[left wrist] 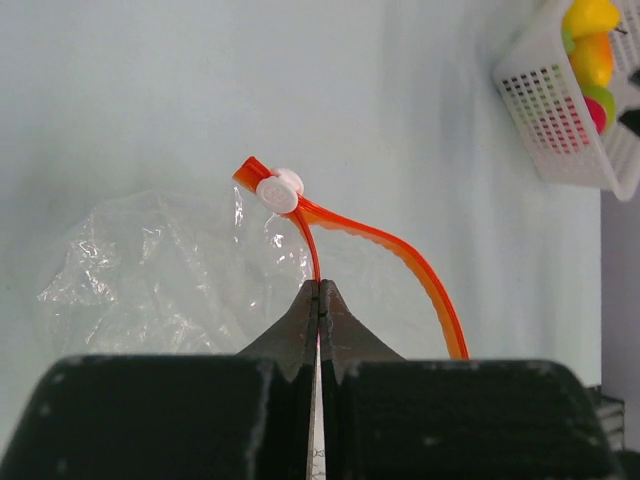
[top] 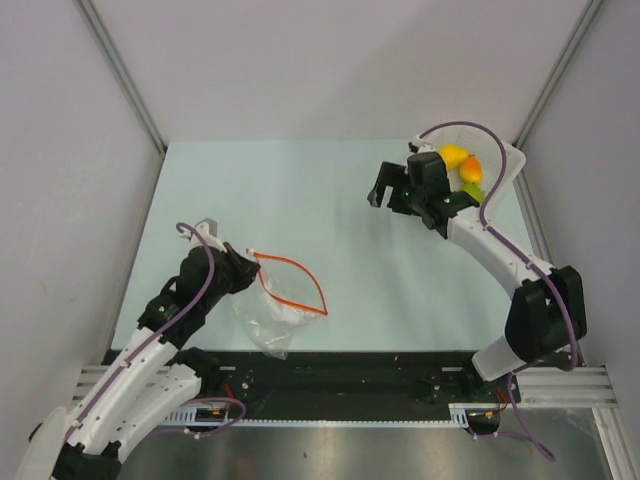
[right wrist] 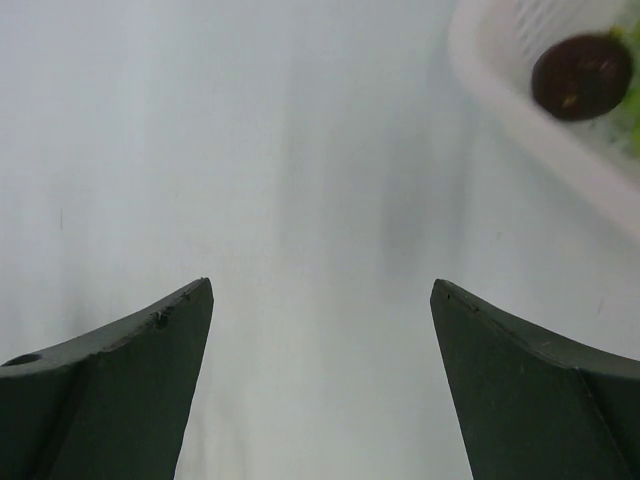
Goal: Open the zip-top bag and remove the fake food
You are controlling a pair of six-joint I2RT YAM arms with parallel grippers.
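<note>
The zip-top bag [top: 268, 318] hangs crumpled from my left gripper at the near left, clear and with no fruit showing inside; its orange-red zip strip [top: 296, 280] stands open in a loop. My left gripper [top: 243, 270] is shut on the strip's near side; in the left wrist view its jaws [left wrist: 320, 287] pinch the strip [left wrist: 420, 270] below the white slider [left wrist: 278, 191]. The fake food [top: 463, 166] lies in the white mesh basket [top: 500, 180] at the far right: yellow, orange and green pieces. A dark red apple [right wrist: 581, 76] shows in the right wrist view. My right gripper [top: 390, 180] is open and empty, just left of the basket.
The basket [left wrist: 560, 120] shows at the top right of the left wrist view and its rim [right wrist: 520, 115] at the top right of the right wrist view. Grey walls and metal rails enclose the pale green table [top: 300, 190].
</note>
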